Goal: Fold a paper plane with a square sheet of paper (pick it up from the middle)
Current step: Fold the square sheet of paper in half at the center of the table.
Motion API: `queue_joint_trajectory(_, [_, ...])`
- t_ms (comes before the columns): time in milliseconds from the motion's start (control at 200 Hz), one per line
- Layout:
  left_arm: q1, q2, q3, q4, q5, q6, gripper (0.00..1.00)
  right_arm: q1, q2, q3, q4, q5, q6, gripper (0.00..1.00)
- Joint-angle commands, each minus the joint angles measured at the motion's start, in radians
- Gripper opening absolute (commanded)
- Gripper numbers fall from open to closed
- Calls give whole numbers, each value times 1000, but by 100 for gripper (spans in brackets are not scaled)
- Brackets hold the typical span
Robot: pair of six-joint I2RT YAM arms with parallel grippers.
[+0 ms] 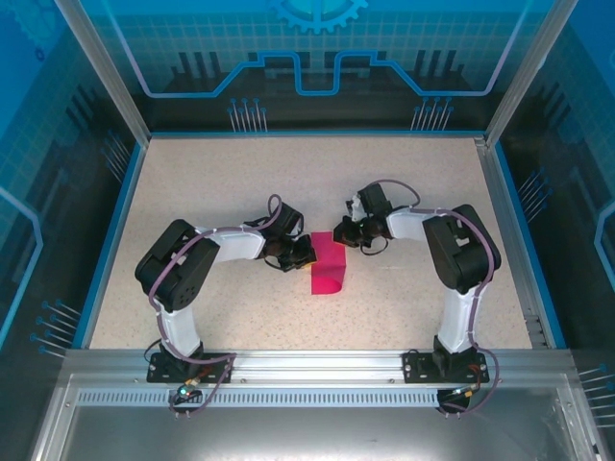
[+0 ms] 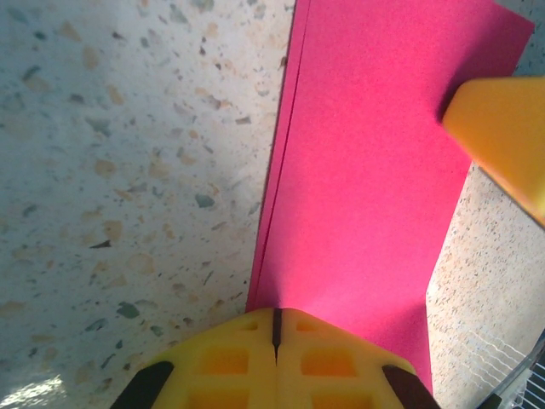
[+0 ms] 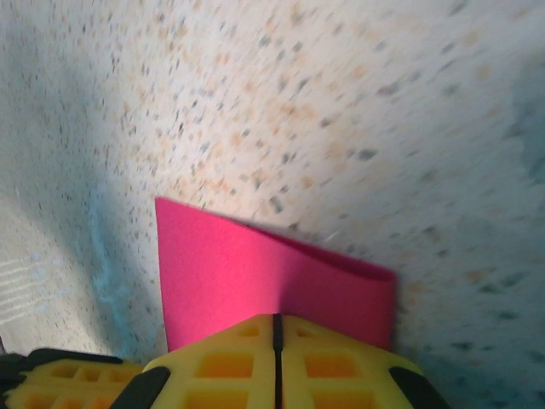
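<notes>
The square sheet of paper is magenta-pink and lies doubled over into a narrow rectangle mid-table, its fold bulging at the near end. My left gripper is shut, with its yellow tips on the sheet's left edge, where two layers show. I cannot tell whether paper is pinched there. My right gripper is shut on the far right corner. In the right wrist view the paper comes out from its tips and curls over at the right. One right fingertip shows in the left wrist view.
The speckled beige tabletop has a blue border and metal frame posts around it. Both arm bases are bolted to the aluminium rail at the near edge. The two wrists nearly meet over the paper.
</notes>
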Motion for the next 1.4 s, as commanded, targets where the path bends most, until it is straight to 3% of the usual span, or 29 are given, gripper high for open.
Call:
queue_joint_trajectory(0, [-8, 55, -27, -167, -72, 22, 0, -61, 29, 10, 6, 80, 34, 8])
queue_joint_trajectory(250, [-8, 50, -32, -163, -73, 20, 0, -90, -2, 45, -36, 165, 61, 7])
queue_joint_trajectory(455, [-7, 49, -30, -164, -75, 22, 0, -50, -182, 23, -91, 263, 9, 8])
queue_joint_trajectory(555, [-9, 49, -28, -164, -82, 19, 0, -9, -256, -18, -119, 220, -9, 8])
queue_joint_trajectory(810, [-11, 51, -30, -150, -92, 6, 0, 63, -305, -216, -30, -53, 90, 8])
queue_joint_trajectory(1396, [-19, 52, -35, -152, -97, 2, 0, 90, -239, -312, 5, -158, 114, 8])
